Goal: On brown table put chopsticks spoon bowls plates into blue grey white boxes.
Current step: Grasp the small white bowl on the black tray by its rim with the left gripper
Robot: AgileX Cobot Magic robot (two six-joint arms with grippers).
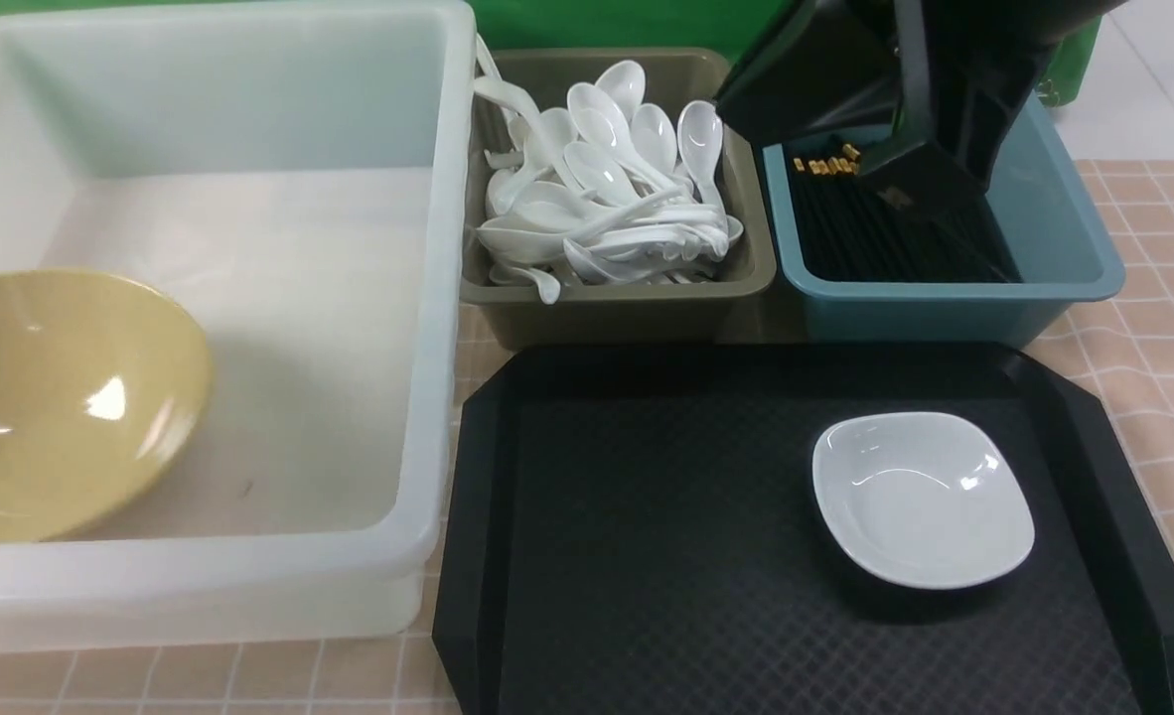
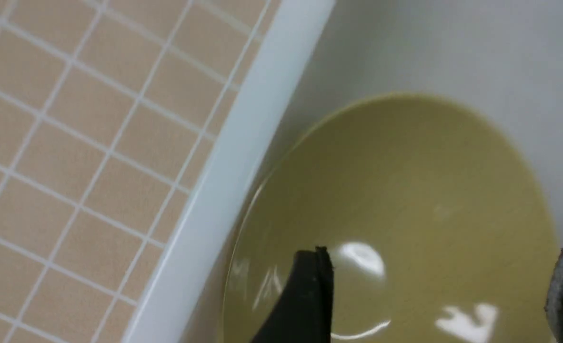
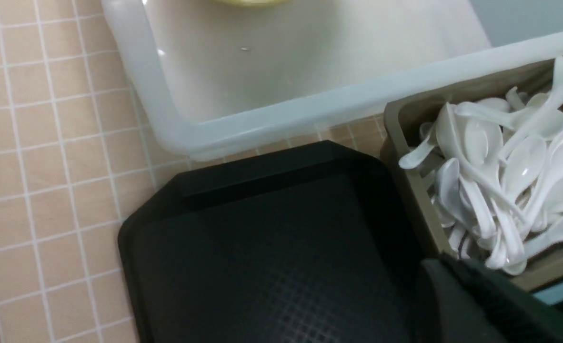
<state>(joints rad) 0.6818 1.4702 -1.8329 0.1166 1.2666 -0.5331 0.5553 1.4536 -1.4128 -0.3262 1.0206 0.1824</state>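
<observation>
Covering the brown table [image 1: 1158,248], pale lines form a tiled grid.

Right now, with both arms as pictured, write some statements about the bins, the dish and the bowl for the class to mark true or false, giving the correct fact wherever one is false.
1. The glossy olive-yellow round bowl is inside the large translucent white tub. True.
2. The small white rounded-square dish lies in the teal-blue bin. False: it is on the black textured tray.
3. The olive-grey plastic bin holds white spoons. True.
4. The left arm's fingers are closed on the bowl's rim. False: they are apart, and the bowl is not gripped.
5. Gold-banded black chopsticks are in the teal-blue bin. True.
</observation>
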